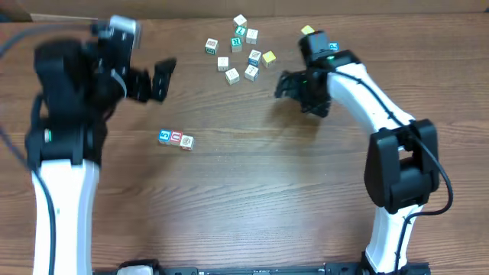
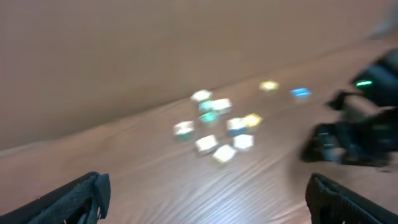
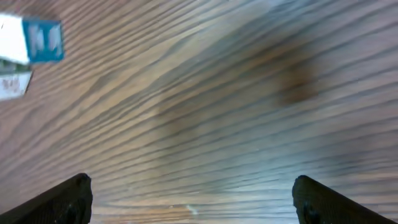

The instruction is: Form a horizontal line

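Started row: three blocks, the row [image 1: 176, 139] sits left of centre on the tabletop [image 1: 252, 191], the blocks touching or nearly so.
Row axis: runs left-right in the overhead view, with the right-end block dipping a hair lower than the other two.
Open end: I'd guess the next block goes on the right end, since that side faces the supply.
Loose blocks: the loose blocks [image 1: 239, 52] are scattered at the far middle of the tabletop, up and to the right of the row and well apart from it.
Right hand: the right hand [image 1: 284, 85] hovers just right of the scatter with its fingers spread and nothing between them. Its wrist view only catches a blue-faced block [image 3: 37, 40] and part of another at the top-left edge.
Left hand: the left hand [image 1: 155, 80] is also spread wide and empty, above the row and farther from the scatter. Its view is blurry.
Who's closer: right hand for picking, left hand for the row, imo.
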You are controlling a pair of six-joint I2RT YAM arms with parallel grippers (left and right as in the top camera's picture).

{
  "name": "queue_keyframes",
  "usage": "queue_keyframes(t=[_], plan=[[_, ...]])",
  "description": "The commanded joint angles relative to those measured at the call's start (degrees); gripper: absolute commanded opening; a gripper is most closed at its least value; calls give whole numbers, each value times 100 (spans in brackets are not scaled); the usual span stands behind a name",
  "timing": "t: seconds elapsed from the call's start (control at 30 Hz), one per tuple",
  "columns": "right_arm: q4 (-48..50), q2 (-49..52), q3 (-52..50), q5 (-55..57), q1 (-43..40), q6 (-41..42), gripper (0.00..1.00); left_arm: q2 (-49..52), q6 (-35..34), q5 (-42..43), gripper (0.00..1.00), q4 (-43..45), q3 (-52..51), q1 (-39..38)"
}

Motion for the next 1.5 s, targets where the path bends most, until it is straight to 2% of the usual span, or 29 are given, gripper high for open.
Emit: queue_keyframes(t=[0.0, 0.03, 0.13, 0.37, 0.43, 0.5, 0.67, 0.97, 1.03, 1.1, 1.17, 1.2, 1.27, 1.3, 1.47], plan=[[-164, -173, 17, -179, -350, 42, 100, 1169, -57, 2566, 100, 232, 599, -44], [-188, -173, 17, -175, -426, 35, 100, 1381, -57, 2723, 100, 404, 599, -46], [-201, -173, 15, -157, -566, -249, 100, 2149, -254, 2087, 100, 844, 599, -166], [-205, -173, 13, -138, -584, -391, 100, 3486, -835, -1043, 100, 1716, 660, -1244], [-223, -173, 13, -138, -588, -391, 100, 3801, -1296, -2221, 100, 1980, 695, -1574], [-264, -173, 11, -138, -588, -391, 100, 4006, -1609, -2726, 100, 2194, 695, -1727], [-393, -173, 4, -138, -588, -391, 100, 4725, -2702, -2844, 100, 2830, 748, -1801], [-437, -173, 4, -138, -588, -389, 100, 5886, -2761, -2684, 98, 2507, 1648, -1836], [-437, -173, 2, -138, -588, -389, 100, 5941, -2758, -2684, 90, 2503, 1670, -1834], [-437, -173, 2, -140, -588, -389, 100, 5945, -2752, -2688, 75, 2524, 1670, -1827], [-437, -173, 2, -138, -588, -389, 100, 5945, -2736, -2688, 65, 2614, 1670, -1816], [-437, -173, 0, -140, -588, -389, 100, 5945, -2739, -2686, 53, 2634, 1670, -1814], [-444, -173, 2, -140, -588, -389, 100, 5945, -2739, -2686, 36, 2577, 1670, -1814], [-457, -173, 2, -140, -588, -387, 100, 5945, -2739, -2686, 33, 2533, 1670, -1814], [-496, -173, 0, -140, -588, -387, 100, 5941, -2739, -2684, 29, 2465, 1672, -1812]])
